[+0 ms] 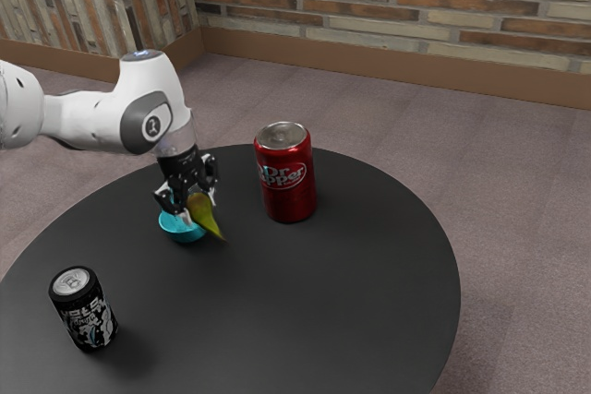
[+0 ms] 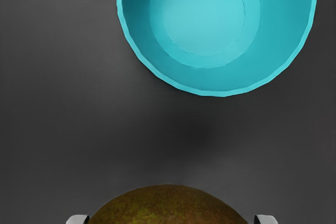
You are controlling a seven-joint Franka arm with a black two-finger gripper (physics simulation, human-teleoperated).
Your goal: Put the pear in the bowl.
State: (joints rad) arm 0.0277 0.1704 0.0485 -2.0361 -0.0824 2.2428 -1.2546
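In the exterior view the black gripper (image 1: pixel 194 208) is shut on the pear (image 1: pixel 205 217), which tilts with its narrow end down toward the exterior view's right. The cyan bowl (image 1: pixel 174 226) sits on the table, partly hidden behind the gripper and pear. In the wrist view the gripper (image 2: pixel 171 220) has a pale fingertip at either side of the brownish-green pear (image 2: pixel 168 205). Bare table separates the pear from the bowl (image 2: pixel 210 80) in that view, and the bowl's inside shows no contents.
A tall red Dr Pepper can (image 1: pixel 286 173) stands on the round black table (image 1: pixel 305 311), at the exterior view's right of the gripper. Nearer the exterior camera, a black can (image 1: pixel 84 309) stands toward the exterior view's left.
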